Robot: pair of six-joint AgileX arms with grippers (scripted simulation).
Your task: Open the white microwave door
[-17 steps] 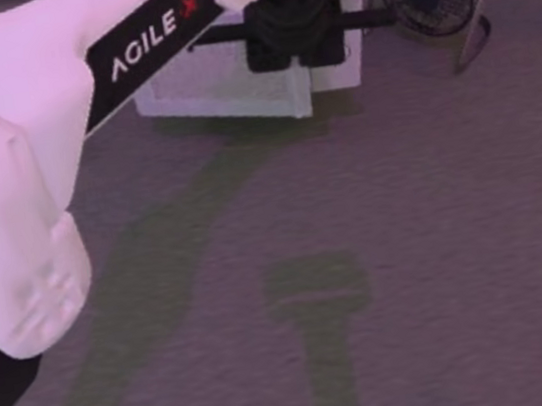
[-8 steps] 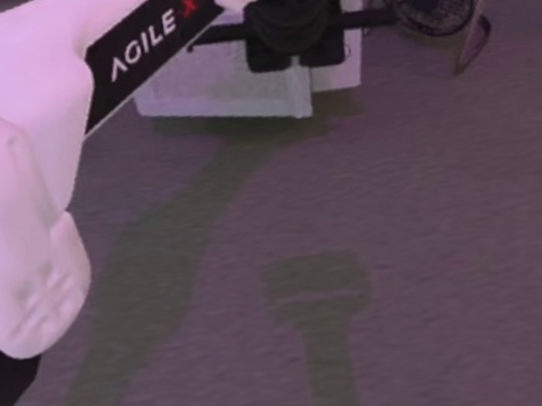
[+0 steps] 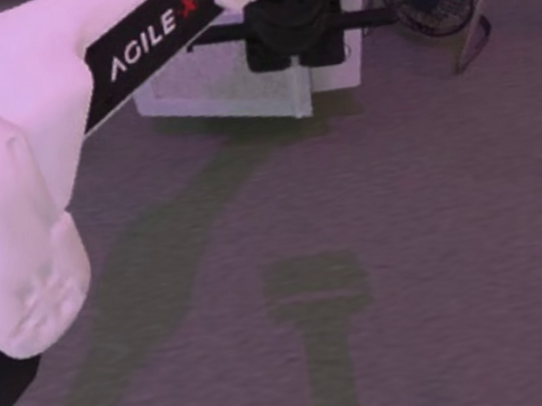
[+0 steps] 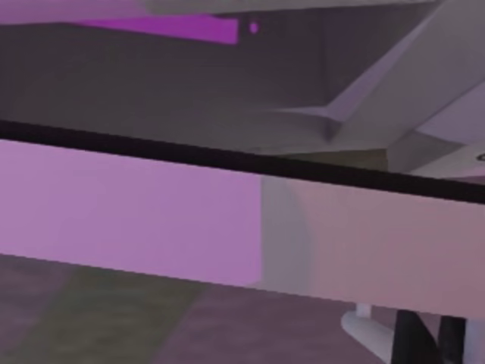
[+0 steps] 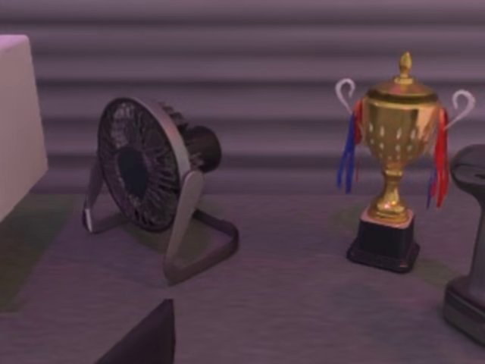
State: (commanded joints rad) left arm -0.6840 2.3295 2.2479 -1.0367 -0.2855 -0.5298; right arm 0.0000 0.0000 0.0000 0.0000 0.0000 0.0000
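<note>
Almost nothing has shifted since the earlier top views — the left arm (image 3: 82, 78) hangs in the same reach across the table (image 3: 408, 244), its black gripper (image 3: 293, 33) parked over the front of the microwave (image 3: 234, 82) at the far edge. The door (image 3: 223, 78), with its grey mesh window, looks just as far ajar as before, its free edge standing just proud of the white body near the knob panel. Whether the left gripper is pinching that edge I cannot tell: the arm hides its fingertips from above, and the left wrist view shows only flat white and pink surfaces close up, split by a dark seam. The right arm is out of the top view; its camera looks toward a black fan (image 5: 148, 171) beside the microwave, a gold trophy (image 5: 394, 152) farther off, and a dark object at the edge. I would judge the door light and rigid, swinging freely on a hinge at its left side, so the sensible hold is the free right-hand edge — smooth enough to slip, so the pull should follow the arc of the hinge, not run straight back.
</note>
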